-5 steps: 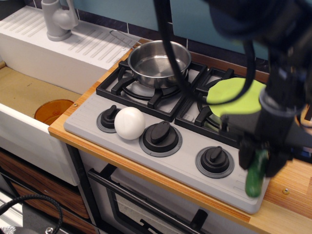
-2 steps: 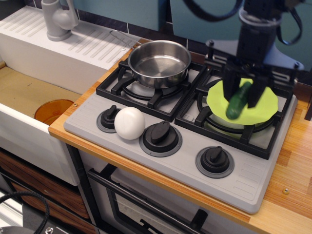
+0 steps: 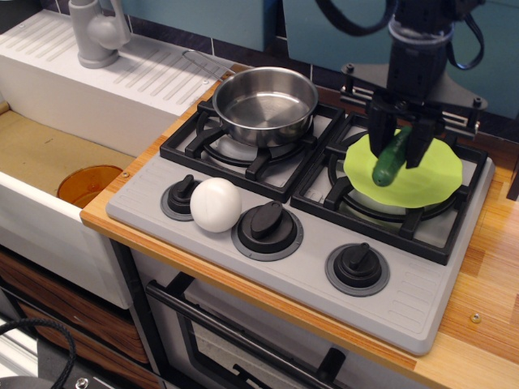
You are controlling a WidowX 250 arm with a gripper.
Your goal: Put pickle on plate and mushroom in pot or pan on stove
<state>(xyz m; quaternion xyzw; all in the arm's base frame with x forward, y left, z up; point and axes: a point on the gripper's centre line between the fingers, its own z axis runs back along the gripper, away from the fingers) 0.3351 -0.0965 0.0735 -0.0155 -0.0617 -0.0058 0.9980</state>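
Note:
My gripper (image 3: 399, 139) hangs over the right burner, shut on the dark green pickle (image 3: 390, 159). The pickle slants down and left, its lower tip over the lime-green plate (image 3: 430, 180) that lies on the right burner grate. I cannot tell whether the tip touches the plate. The white mushroom (image 3: 216, 204) sits on the grey stove (image 3: 284, 267) front panel, between the left knob and the middle knob. The steel pan (image 3: 264, 104) stands empty on the left burner.
A white sink unit with a grey faucet (image 3: 96, 32) is at the left. An orange disc (image 3: 87, 185) lies in the basin. Three black knobs (image 3: 358, 267) line the stove front. Wooden counter (image 3: 495, 267) lies to the right.
The gripper carried the pickle from the stove's front right corner up and back over the plate, then shifted slightly further back and left.

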